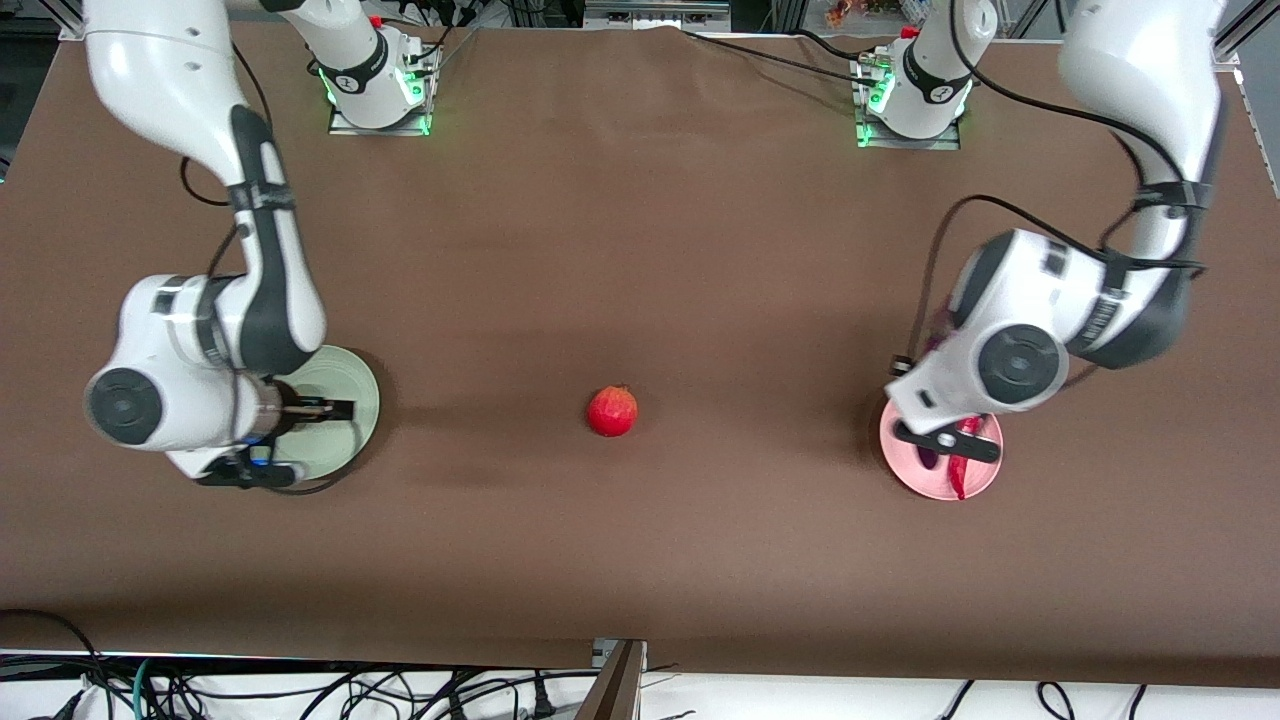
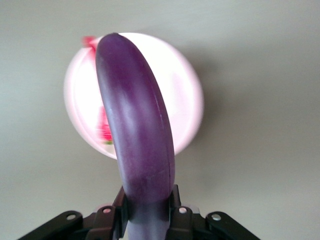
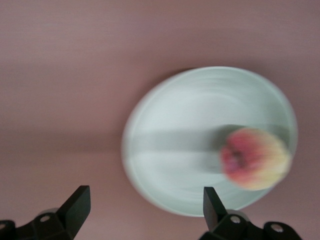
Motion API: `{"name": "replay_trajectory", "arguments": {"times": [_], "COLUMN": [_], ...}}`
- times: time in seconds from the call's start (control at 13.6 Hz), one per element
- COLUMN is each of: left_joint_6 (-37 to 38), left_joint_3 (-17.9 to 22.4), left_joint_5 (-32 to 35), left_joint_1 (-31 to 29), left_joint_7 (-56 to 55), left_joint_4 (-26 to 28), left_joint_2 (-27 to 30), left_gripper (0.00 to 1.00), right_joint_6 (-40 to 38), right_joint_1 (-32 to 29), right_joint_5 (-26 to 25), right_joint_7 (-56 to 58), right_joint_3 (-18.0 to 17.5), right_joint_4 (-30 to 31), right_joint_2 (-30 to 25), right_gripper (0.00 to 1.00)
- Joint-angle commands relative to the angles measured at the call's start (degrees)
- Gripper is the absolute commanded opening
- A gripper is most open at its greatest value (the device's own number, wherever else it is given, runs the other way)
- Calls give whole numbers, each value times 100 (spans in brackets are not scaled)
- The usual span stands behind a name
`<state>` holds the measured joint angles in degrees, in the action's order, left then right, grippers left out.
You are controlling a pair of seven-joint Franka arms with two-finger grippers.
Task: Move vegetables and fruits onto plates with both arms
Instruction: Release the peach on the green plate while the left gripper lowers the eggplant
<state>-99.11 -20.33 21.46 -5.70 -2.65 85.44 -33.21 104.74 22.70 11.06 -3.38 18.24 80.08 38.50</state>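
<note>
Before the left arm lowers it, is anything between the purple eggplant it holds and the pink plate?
Partly. The long glossy purple eggplant hangs in the left hand over the round pink plate, where a thin red chili pepper already lies. The rest of the plate looks bare, so it could likely land beside the chili.

Brown-covered table (image 1: 640, 250), black cables (image 1: 300, 690) on the pale floor

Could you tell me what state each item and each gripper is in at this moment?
eggplant: gripped by the left gripper, over the pink plate.
chili pepper: lying on the pink plate.
peach: resting on the green plate.
pomegranate: on the table, untouched.
left gripper: shut on the eggplant.
right gripper: open, empty, over the green plate.
</note>
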Motion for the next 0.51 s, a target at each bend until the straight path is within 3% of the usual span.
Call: {"name": "replay_trajectory", "arguments": {"times": [0.0,0.22,0.29,0.37,0.44], "left_joint_6": [-327,-381,-503,-609,-627], "left_joint_3": [-102,-102,-94,-93,-93], "left_joint_5": [586,587,596,587,561], "left_joint_1": [-27,52,26,-35,-88], "left_joint_7": [247,239,247,248,248], "left_joint_4": [-81,-72,-46,-28,-28], "left_joint_2": [-413,-634,-661,-669,-704], "left_gripper": [5,12,18,54,100], "right_joint_6": [54,693,958,1221,1563], "right_joint_1": [514,1156,1410,1639,1841], "right_joint_5": [282,799,932,942,942], "right_joint_7": [-775,-1566,-1865,-2164,-2454], "right_joint_3": [12,12,12,12,12], "right_joint_4": [-150,-265,-256,-265,-256], "right_joint_2": [35,149,210,298,377], "right_gripper": [100,100,100,100,100]}}
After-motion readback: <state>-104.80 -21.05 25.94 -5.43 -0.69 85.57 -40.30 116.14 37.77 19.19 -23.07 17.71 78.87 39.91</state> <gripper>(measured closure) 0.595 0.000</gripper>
